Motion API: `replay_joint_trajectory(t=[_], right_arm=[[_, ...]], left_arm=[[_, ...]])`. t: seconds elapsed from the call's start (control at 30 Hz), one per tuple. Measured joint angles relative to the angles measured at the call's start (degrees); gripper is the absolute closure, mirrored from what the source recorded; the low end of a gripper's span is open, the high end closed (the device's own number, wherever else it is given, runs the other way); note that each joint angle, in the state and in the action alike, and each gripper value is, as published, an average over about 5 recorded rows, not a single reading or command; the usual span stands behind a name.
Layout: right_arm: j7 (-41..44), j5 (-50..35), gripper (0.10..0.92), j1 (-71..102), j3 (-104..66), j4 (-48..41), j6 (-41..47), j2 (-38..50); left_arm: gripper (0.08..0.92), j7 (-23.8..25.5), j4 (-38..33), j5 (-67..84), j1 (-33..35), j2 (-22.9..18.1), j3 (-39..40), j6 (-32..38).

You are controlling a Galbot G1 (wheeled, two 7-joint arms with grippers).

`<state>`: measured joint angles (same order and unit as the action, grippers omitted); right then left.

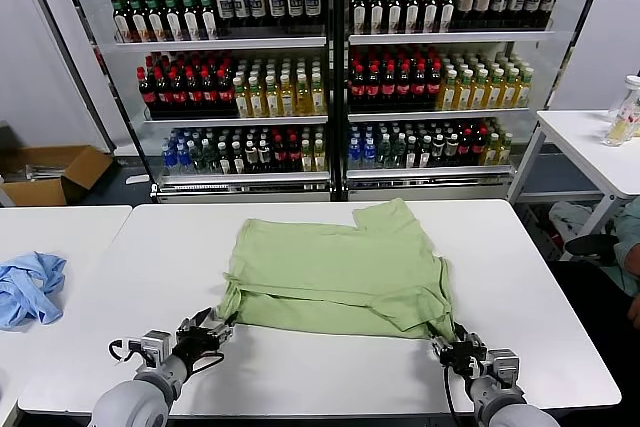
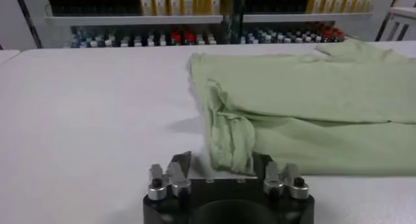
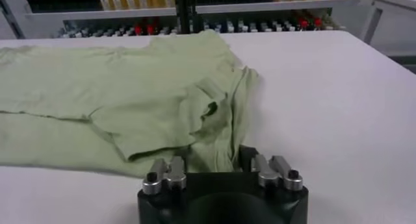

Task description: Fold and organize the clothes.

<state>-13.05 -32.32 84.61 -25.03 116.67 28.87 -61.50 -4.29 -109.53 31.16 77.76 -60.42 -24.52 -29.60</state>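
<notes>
Left hand [image 1: 213, 328] sits at the shirt's [image 1: 340, 267] near left corner, jaws partly apart with bunched fabric lying between them; I can't tell if it's pinched. Right hand [image 1: 452, 348] mirrors it at the near right corner, cloth draped between its fingers [image 3: 174, 168] (grip equally unclear). Shirt lies partly folded mid-worktop [image 1: 560, 337]. I'd want both corners caught with equal bite, then lift together and level, or the fold skews.

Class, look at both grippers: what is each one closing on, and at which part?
Each is closing on the green shirt at its near edge: left gripper on the near-left corner, right gripper on the near-right corner.
</notes>
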Motion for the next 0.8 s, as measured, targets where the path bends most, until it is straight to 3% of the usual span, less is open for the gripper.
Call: replay_joint_trajectory(t=[0.23, 0.5, 0.8], right_arm=[[0.6, 0.1, 0.865, 0.9, -0.7, 0.5, 0.0, 0.4], [2.2, 0.2, 0.886, 4.3, -3.7, 4.3, 0.3, 2.3], [4.2, 1.9, 0.886, 11.0, -7.1, 9.1, -0.8, 3.4]], left_arm=[[0.657, 0.2, 0.0, -0.1, -0.1, -0.4, 0.8, -0.1], [0.883, -0.9, -3.5, 0.0, 3.5, 0.5, -0.3, -1.0], [0.919, -3.3, -13.4, -0.8, 14.5, 1.8, -4.2, -2.3]])
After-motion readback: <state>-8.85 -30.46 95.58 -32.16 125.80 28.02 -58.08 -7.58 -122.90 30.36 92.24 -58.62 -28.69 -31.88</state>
